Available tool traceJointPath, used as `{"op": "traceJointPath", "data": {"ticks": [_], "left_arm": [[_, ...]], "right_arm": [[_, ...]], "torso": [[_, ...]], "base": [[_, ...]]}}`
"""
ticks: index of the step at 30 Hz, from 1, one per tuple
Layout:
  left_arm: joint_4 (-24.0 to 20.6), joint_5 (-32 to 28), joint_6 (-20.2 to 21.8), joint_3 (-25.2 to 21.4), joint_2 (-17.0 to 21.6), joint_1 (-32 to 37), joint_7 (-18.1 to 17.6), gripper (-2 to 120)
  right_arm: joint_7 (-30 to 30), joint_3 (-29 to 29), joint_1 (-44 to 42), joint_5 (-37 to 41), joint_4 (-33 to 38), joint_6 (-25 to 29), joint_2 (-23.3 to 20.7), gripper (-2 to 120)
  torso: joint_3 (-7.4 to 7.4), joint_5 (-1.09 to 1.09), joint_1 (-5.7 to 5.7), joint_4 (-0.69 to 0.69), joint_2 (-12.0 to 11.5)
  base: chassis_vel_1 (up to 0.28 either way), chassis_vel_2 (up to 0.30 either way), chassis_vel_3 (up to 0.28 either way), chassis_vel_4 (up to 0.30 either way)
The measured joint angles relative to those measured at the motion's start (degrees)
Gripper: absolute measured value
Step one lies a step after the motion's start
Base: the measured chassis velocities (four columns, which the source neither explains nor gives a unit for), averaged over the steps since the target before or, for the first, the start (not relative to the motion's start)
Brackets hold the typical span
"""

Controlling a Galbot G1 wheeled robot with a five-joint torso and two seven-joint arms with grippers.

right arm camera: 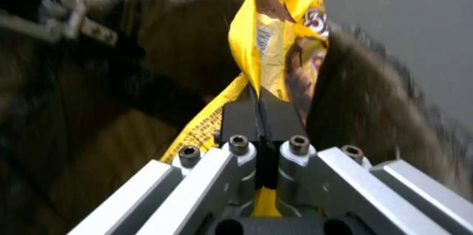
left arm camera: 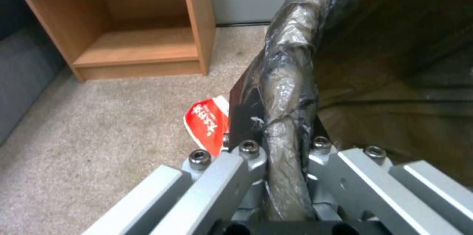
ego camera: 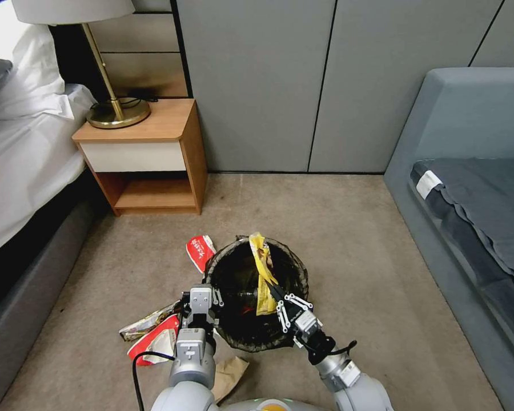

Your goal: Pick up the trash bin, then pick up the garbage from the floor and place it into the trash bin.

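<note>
The floor [ego camera: 348, 228] is covered in beige carpet. A wooden bedside table [ego camera: 154, 154] is seen standing on it at the far left, beside a bed [ego camera: 23, 171]. A grey sofa [ego camera: 468, 200] stands on the right. Near the middle, a red-and-white wrapper [ego camera: 200, 251] is seen lying on the carpet just left of the trash bin [ego camera: 257, 297]. More wrappers [ego camera: 154, 337] lie nearer, to the left. A brown paper bag [ego camera: 228, 374] lies at the near edge.

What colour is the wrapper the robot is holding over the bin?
Yellow with brown patches; the right wrist view shows the wrapper best.
</note>
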Motion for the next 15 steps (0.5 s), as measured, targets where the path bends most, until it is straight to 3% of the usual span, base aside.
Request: {"op": "traceJointPath", "data": {"ticks": [5,11,13,15], "left_arm": [[-0.2,0.03,0.01,0.01,0.06,0.14,0.0,0],[-0.29,0.14,0.02,0.16,0.06,0.22,0.0,0],[-0.29,0.14,0.02,0.17,0.06,0.22,0.0,0],[-0.29,0.14,0.03,0.24,0.08,0.12,0.0,0]], "right_arm": [[0.71,-0.04,0.26,-0.11,-1.27,-0.37,0.16,6],[1.11,-0.17,0.22,-0.39,-1.33,-0.68,0.11,33],[1.12,-0.17,0.22,-0.41,-1.29,-0.71,0.1,33],[1.22,-0.16,0.22,-0.54,-0.94,-0.81,0.06,48]], "torso": [[0.0,0.0,0.0,0.0,0.0],[0.0,0.0,0.0,0.0,0.0],[0.0,0.0,0.0,0.0,0.0],[0.0,0.0,0.0,0.0,0.0]], "base": [[0.0,0.0,0.0,0.0],[0.0,0.0,0.0,0.0],[0.0,0.0,0.0,0.0],[0.0,0.0,0.0,0.0]]}}
